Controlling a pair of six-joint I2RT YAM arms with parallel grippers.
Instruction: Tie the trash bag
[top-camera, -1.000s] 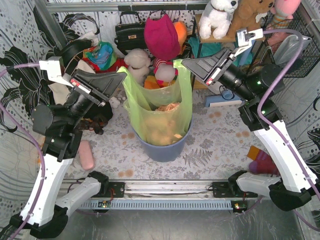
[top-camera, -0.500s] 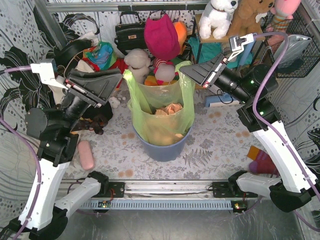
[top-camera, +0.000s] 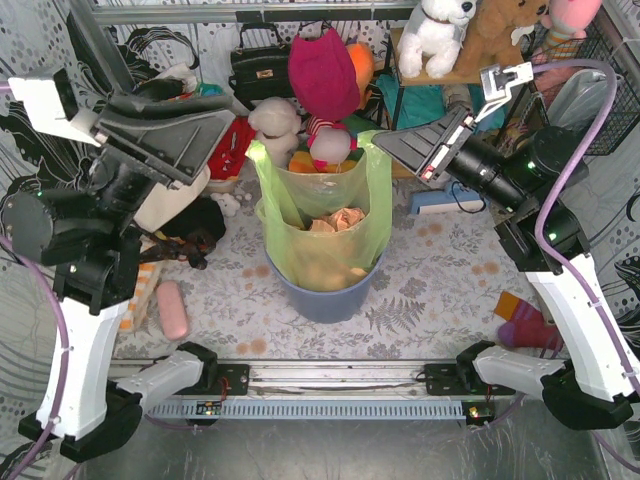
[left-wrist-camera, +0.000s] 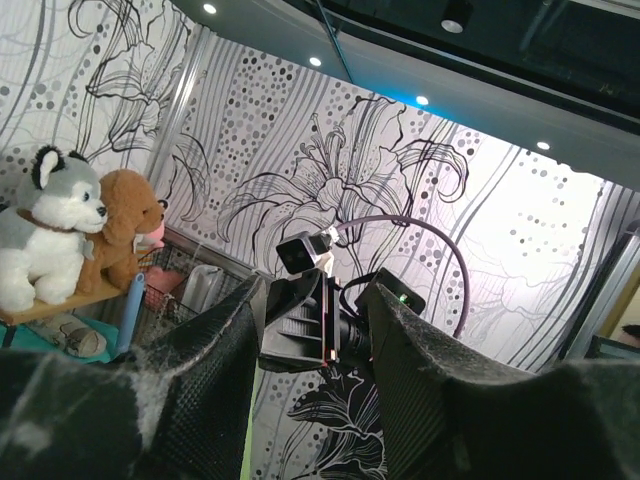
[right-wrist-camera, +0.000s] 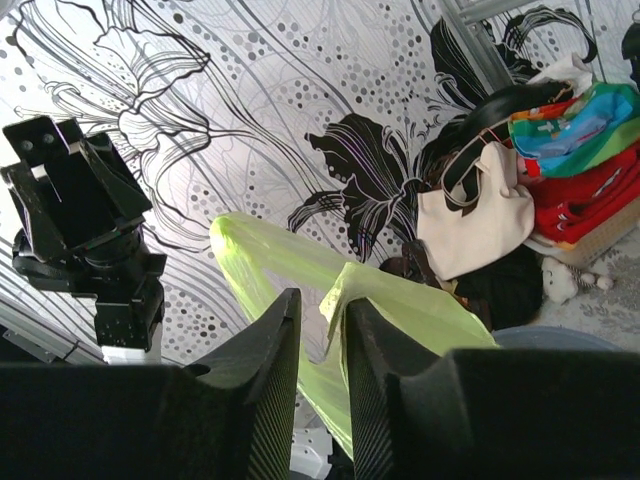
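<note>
Left wrist: left hand (left-wrist-camera: 315, 295) spread; right hand (right-wrist-camera: 320, 300) slightly parted beside trash bag (right-wrist-camera: 410, 305).

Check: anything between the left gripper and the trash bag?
Only air: top view shows the left gripper open, apart from the trash bag, with red fabric below the gap.

The bin (top-camera: 330, 298) hides the bottom of the trash bag (top-camera: 322, 240), whose brownish contents show only blurrily.
</note>
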